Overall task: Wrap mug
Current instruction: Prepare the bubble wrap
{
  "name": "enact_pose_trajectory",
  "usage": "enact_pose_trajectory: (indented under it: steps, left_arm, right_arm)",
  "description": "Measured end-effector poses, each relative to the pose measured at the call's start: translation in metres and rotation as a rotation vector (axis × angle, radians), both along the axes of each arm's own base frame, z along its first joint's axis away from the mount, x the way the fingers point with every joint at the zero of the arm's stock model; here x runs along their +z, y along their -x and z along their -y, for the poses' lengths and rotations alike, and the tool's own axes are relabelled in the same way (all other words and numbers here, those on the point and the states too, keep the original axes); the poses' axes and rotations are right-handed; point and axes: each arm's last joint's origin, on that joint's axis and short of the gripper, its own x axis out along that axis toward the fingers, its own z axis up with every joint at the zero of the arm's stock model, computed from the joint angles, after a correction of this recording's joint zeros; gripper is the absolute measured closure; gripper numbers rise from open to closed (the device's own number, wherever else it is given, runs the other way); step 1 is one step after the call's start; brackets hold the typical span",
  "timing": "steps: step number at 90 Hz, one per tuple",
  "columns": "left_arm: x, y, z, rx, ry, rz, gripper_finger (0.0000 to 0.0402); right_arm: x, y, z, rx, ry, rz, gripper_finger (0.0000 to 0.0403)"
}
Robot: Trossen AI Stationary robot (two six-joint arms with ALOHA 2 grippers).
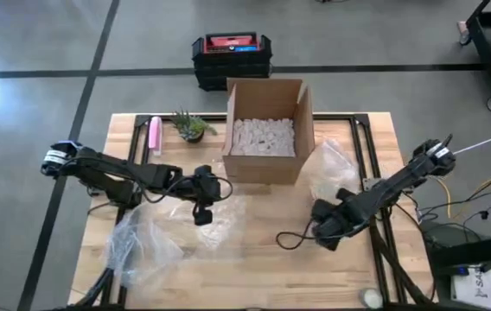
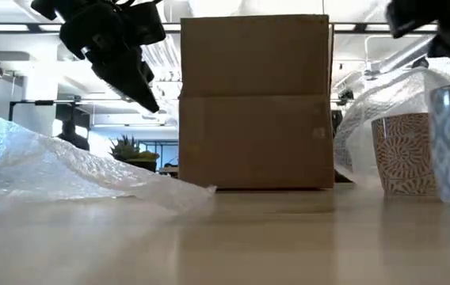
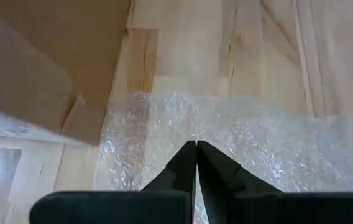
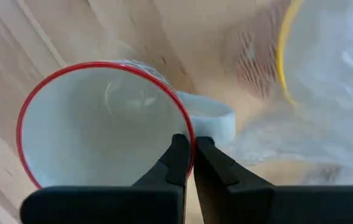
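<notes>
Two dark arms work over a wooden table [image 1: 254, 259] in a workshop, seen from above. At far left, a crumpled sheet of bubble wrap [image 1: 146, 242] lies on the boards, spreading toward the middle. The left gripper [image 1: 202, 214] hovers above the wrap's inner edge, its fingers [image 3: 186, 165] pressed together with nothing between them, raised clear of the table in the low view. Behind it, along the table's far edge, sit a pink object [image 1: 154, 134] and a small potted plant [image 1: 190, 127]. At centre stands an open cardboard box [image 1: 265, 130] filled with white packing material. Right of the box lies a second sheet of bubble wrap [image 1: 332, 173], loosely bunched around a brown-patterned mug [image 2: 403, 154]. Next to that, the right gripper [image 1: 325, 231] is low over the table, its fingers [image 4: 178, 163] pinched nearly closed on the rim of a red-rimmed mug [image 4: 102, 124], one finger inside and one outside, beside the handle. That mug, blue-patterned outside, stands upright on the table at the right, close beside the brown one.
</notes>
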Motion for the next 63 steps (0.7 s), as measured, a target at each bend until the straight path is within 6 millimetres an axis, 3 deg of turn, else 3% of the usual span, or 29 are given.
enact_pose_trajectory:
  steps: [12, 26, 46, 63]
  left_arm:
    - [0.0, 0.0, 0.0, 0.0, 0.0, 0.002, 0.0402]
    - [0.0, 0.0, 0.0, 0.001, 0.001, 0.004, 0.0402]
    - [0.001, 0.0, 0.0, 0.006, 0.006, 0.004, 0.0402]
    - [0.007, 0.009, 0.004, 0.027, 0.06, 0.004, 0.0402]
  right_arm:
    - [-0.001, 0.004, 0.002, -0.071, 0.003, 0.012, 0.0394]
    - [0.005, 0.002, 0.001, -0.074, -0.019, 0.009, 0.0346]
    - [0.046, 0.001, 0.0, -0.064, -0.013, 0.004, 0.0252]
    - [0.072, -0.023, -0.009, 0.009, -0.036, 0.327, 0.0201]
